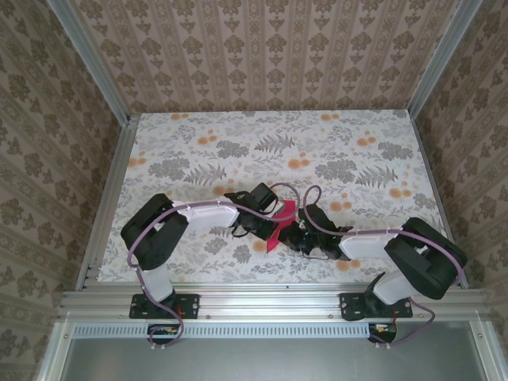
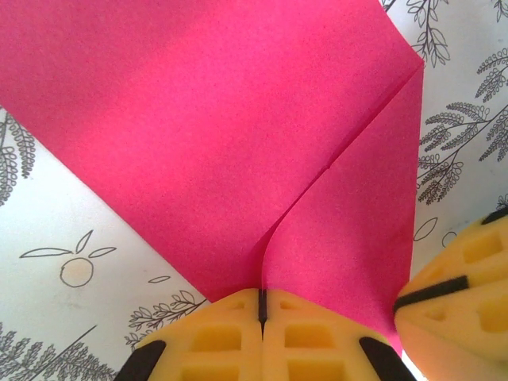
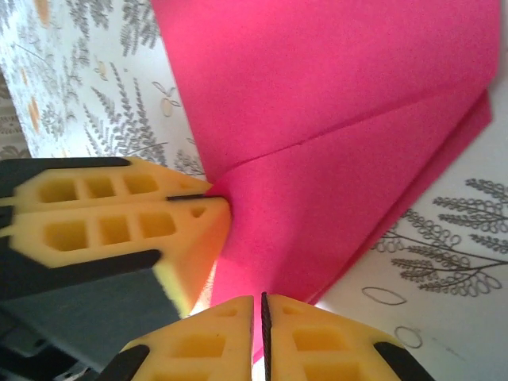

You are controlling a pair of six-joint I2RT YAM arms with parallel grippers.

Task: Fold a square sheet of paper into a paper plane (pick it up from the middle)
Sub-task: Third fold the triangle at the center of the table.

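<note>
We find the creased paper just below centre of the top view, over the desk, with the left pincer clamped on its edge and the right pincer slightly open, close beside one another.

A tablecloth printed with grey ferns, leaves and orange flowers covers the table. Walls in brown damask pattern stand on three sides, with slanting aluminium posts at the far corners. An aluminium rail runs along the near edge.
</note>
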